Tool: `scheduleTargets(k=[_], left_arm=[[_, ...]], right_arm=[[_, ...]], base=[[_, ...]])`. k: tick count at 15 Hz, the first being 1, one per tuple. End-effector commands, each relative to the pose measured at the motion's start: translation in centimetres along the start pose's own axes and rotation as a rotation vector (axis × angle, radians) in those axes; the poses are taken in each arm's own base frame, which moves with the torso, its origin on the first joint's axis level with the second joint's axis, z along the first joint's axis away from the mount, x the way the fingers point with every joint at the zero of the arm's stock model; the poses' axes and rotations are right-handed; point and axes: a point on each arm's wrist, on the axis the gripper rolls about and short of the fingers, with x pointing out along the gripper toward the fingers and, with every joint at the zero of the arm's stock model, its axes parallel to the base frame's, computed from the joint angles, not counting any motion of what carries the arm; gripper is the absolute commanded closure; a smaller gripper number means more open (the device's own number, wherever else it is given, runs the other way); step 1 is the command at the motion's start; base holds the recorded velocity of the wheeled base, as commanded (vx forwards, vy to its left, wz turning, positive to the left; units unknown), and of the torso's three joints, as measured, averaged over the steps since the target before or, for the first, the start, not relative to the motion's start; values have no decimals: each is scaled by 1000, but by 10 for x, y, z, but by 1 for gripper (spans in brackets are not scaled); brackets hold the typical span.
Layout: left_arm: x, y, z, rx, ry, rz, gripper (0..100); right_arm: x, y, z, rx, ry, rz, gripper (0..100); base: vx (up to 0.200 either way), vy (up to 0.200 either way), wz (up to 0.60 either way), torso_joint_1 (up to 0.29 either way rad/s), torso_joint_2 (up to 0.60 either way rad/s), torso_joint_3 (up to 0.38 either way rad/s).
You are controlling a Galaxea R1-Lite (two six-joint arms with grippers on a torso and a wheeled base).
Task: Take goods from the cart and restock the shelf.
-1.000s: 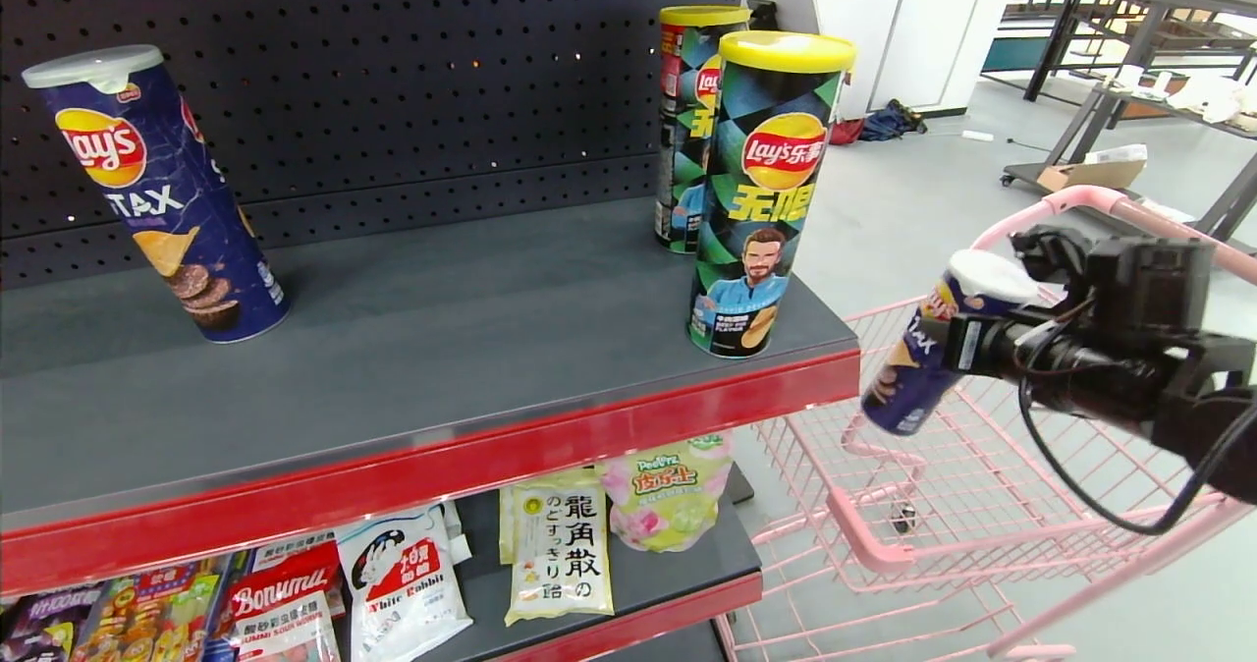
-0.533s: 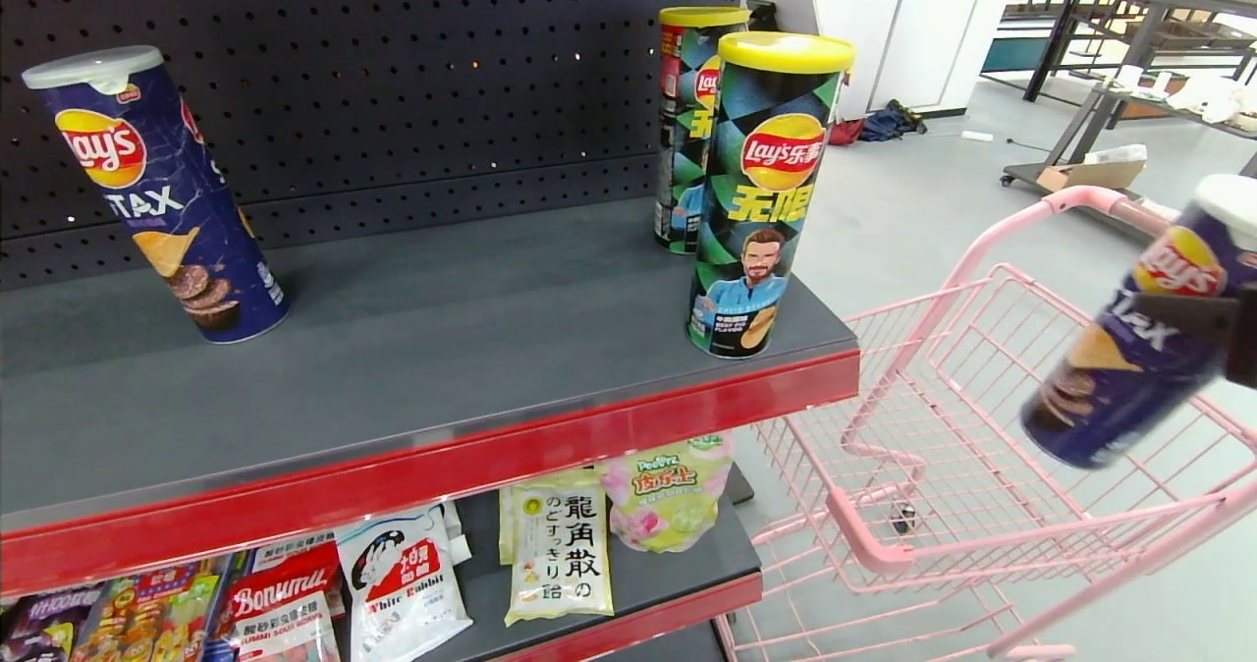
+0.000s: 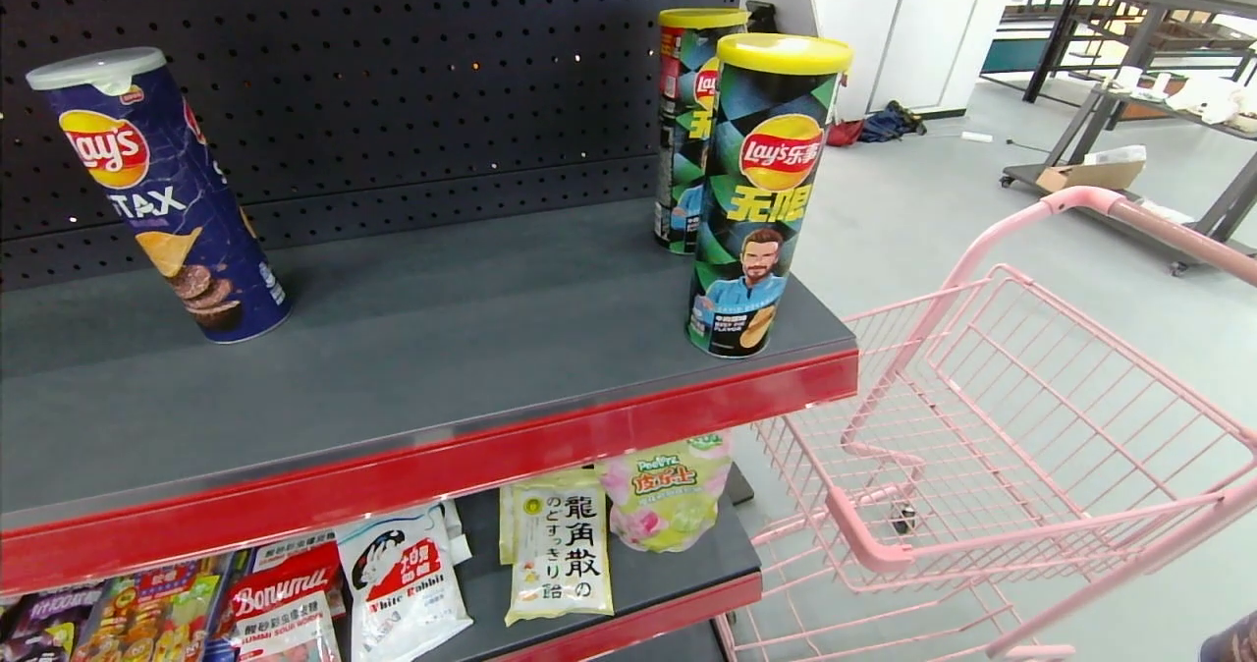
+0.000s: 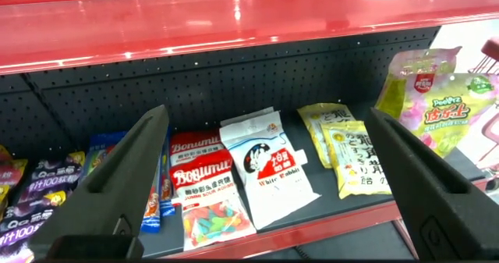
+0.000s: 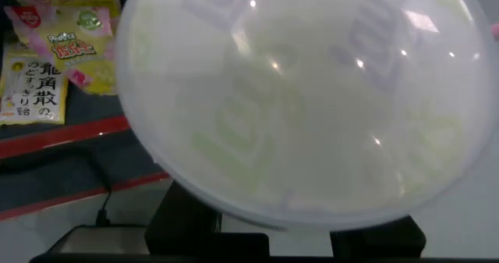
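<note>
One held chip can is sitting right in front of the right wrist camera, its pale translucent lid facing the lens. It is hanging in the air off to the side of the lower shelf's red edge, and the right gripper is clamping it from behind the lid. The left gripper is hovering with its two dark fingers spread wide and holding nothing, and it is facing the lower shelf. Snack bags are lying on that shelf in a row: a red bag, a white bag, yellow bags and a pink-and-green pouch. To the right of the shelving, the pink cart is standing with its wire basket open to the head camera. Above the bags, the upper shelf is carrying three more cans. A green can with a yellow lid is standing upright at the right front corner, close to the red lip. A second green can is standing just behind it. A blue can is standing well apart at the left, near the dark pegboard at the back.
</note>
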Motion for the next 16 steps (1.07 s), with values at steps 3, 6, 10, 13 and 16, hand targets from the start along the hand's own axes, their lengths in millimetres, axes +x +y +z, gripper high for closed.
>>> scheduleTargets(k=[3,6,10,13,16], left_arm=[[0,0,0,0,1,1,0],[0,0,0,0,1,0,0],[0,0,0,0,1,1,0],[0,0,0,0,1,1,0],[0,0,0,0,1,1,0]], right_arm=[[-7,-1,-8,5,-34,-6,100],[-7,0,-14,-13,-29,-4,100],[-5,0,-14,-15,-20,-1,100],[-2,0,-14,-20,-1,6,100],[0,1,-17,-26,9,7,100]], base=[[0,0,0,19,-54,-38],[0,0,0,147,-430,-273],[0,0,0,217,-580,-361],[0,0,0,190,-492,-287],[0,0,0,168,-399,-233]])
